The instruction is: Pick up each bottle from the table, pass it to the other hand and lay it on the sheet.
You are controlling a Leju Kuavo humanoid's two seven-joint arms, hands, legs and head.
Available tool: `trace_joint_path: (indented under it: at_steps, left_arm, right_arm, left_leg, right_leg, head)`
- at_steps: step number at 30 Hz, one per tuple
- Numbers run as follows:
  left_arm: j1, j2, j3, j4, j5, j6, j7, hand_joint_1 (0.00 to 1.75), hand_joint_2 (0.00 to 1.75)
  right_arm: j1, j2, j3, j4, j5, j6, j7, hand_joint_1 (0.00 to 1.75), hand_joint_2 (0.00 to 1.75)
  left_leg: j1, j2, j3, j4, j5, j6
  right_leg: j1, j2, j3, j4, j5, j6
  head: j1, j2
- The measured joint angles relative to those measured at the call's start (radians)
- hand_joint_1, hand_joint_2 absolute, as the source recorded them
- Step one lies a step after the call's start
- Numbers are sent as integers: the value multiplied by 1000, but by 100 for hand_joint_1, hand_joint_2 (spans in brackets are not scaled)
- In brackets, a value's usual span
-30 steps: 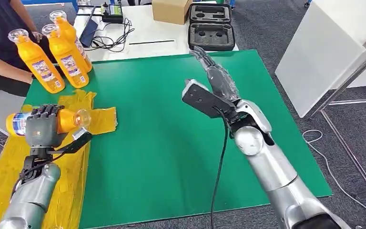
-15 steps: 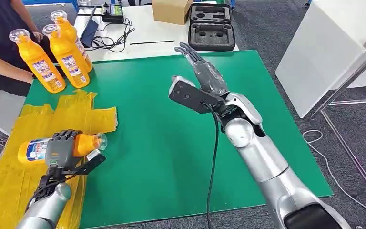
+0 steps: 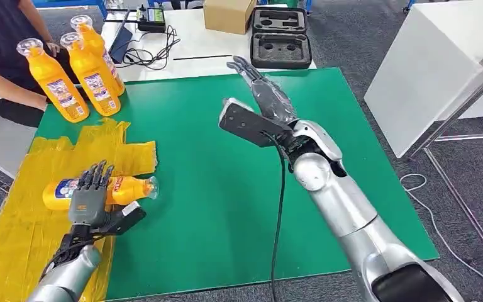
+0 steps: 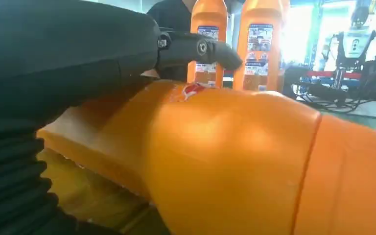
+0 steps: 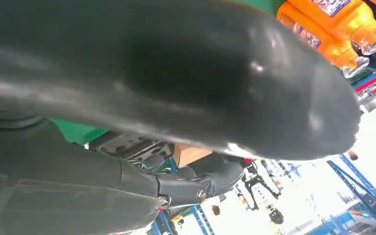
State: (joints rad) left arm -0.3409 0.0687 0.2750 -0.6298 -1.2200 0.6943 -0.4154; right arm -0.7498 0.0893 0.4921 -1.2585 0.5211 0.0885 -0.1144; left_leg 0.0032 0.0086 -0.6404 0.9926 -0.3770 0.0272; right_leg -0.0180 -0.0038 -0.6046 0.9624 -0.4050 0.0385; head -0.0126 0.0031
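Yellow sheet (image 3: 12, 233) edge — bottle (image 3: 110, 189) lying, left hand (image 3: 90, 198) splayed, right hand (image 3: 265, 94) open

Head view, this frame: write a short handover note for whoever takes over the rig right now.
Left robot hand: fingers spread over the lying bottle, apparently releasing; grip cannot be told.
Right robot hand: open, empty, raised over the green mat.
Done: one bottle lies on the yellow sheet.
Left: three upright bottles stand at the mat's far left corner, beside a person. Each awaits pickup, handover and laying down.
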Motion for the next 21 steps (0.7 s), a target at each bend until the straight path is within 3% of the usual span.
trace_joint_path:
  at_steps: [21]
  left_arm:
    - [32,7,-130,-40,219,0,-50,0,0]
  right_arm:
    - [-1,-7,3,16,-14,-13,1,0,0]
  left_leg:
    - [0,0,1,0,0,0]
  right_leg:
    - [0,0,0,0,0,0]
  head:
    - [0,0]
